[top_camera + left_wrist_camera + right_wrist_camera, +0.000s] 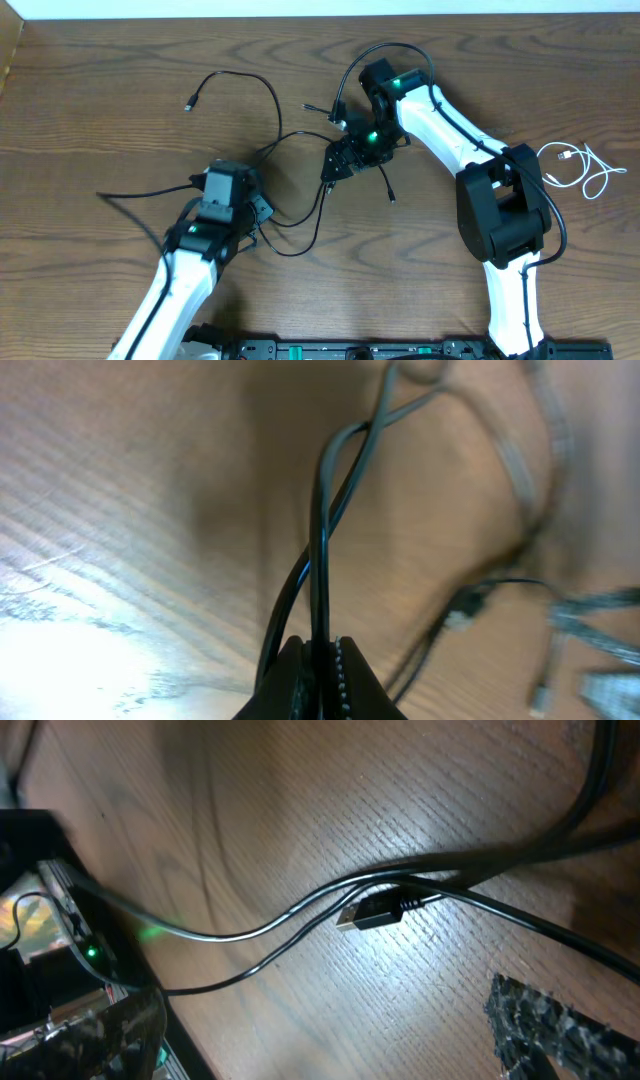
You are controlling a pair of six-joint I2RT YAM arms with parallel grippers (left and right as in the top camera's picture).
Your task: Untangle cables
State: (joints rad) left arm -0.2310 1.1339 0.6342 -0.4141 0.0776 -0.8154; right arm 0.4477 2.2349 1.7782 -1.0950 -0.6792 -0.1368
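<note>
Several thin black cables (290, 140) lie looped and crossed on the wooden table between my two arms. My left gripper (258, 210) is shut on one black cable (322, 560), which runs up from the closed jaws beside a second strand. My right gripper (338, 165) hovers open over the tangle's right part. In the right wrist view its fingers (560, 1025) stand wide apart, and a black plug end (375, 912) lies on the wood between two strands, beyond the fingers. A white cable (585, 170) lies apart at the far right.
A loose plug end (189, 103) of a black cable rests at the upper left. My left arm's own cable loops out beside it. The table's far edge (320, 15) runs along the top.
</note>
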